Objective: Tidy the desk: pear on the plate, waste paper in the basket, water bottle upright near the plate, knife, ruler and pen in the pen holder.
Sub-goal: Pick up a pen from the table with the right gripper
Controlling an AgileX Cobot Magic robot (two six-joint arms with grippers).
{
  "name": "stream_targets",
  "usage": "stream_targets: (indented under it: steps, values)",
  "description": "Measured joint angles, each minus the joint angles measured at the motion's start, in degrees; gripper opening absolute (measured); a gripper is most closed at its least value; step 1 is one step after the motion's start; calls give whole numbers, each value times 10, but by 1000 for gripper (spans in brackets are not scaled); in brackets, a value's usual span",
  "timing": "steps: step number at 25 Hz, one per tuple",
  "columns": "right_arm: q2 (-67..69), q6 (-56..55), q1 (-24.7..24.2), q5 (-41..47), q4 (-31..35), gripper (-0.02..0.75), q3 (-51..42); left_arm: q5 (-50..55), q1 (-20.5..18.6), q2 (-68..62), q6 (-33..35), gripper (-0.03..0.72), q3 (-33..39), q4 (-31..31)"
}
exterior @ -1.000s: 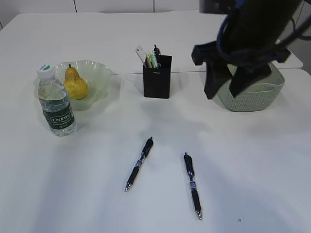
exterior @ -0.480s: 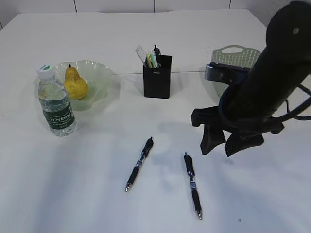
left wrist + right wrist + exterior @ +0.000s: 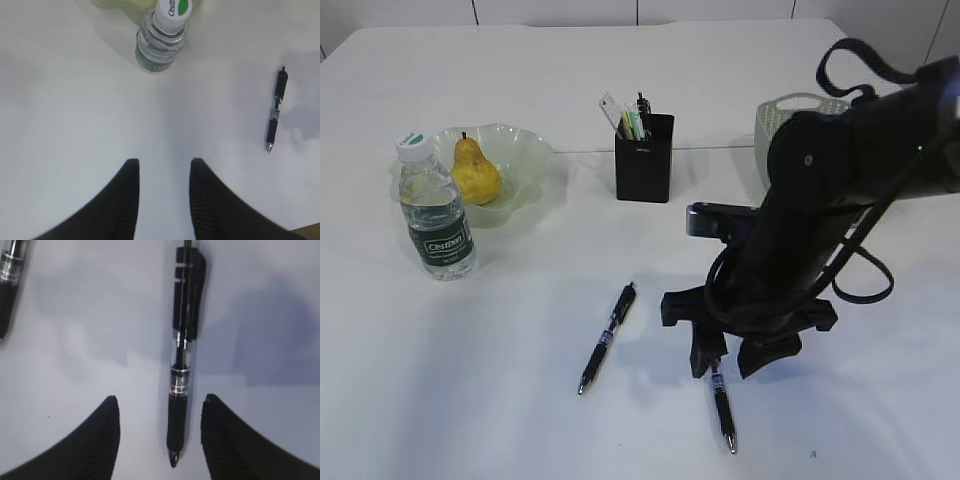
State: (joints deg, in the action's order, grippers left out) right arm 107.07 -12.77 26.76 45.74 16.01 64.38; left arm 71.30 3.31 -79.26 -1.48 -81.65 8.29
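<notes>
My right gripper (image 3: 732, 362) is open and low over the right black pen (image 3: 722, 408), whose grip end lies between the fingers in the right wrist view (image 3: 181, 375). The right gripper (image 3: 160, 407) touches nothing. A second black pen (image 3: 606, 337) lies to the left; it also shows in the left wrist view (image 3: 276, 110) and at the right wrist view's top left corner (image 3: 9, 285). The pear (image 3: 475, 172) sits on the green plate (image 3: 525, 155). The water bottle (image 3: 435, 212) stands upright beside the plate. The black pen holder (image 3: 644, 158) holds several items. My left gripper (image 3: 163, 165) is open and empty.
The pale green basket (image 3: 782, 118) stands at the back right, partly hidden by my right arm. The white table's front edge is close below the pens. The bottle's cap shows at the top of the left wrist view (image 3: 170, 12).
My right arm has swung from above the basket forward and left, then down over the right pen, so that its open fingers straddle the pen's grip end.
</notes>
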Motion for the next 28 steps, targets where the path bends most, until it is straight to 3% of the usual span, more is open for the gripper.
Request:
stream_targets:
  steps: [28]
  values:
    - [72, -16, 7, 5, -38, 419, 55, 0, 0, 0, 0, 237, 0, -7]
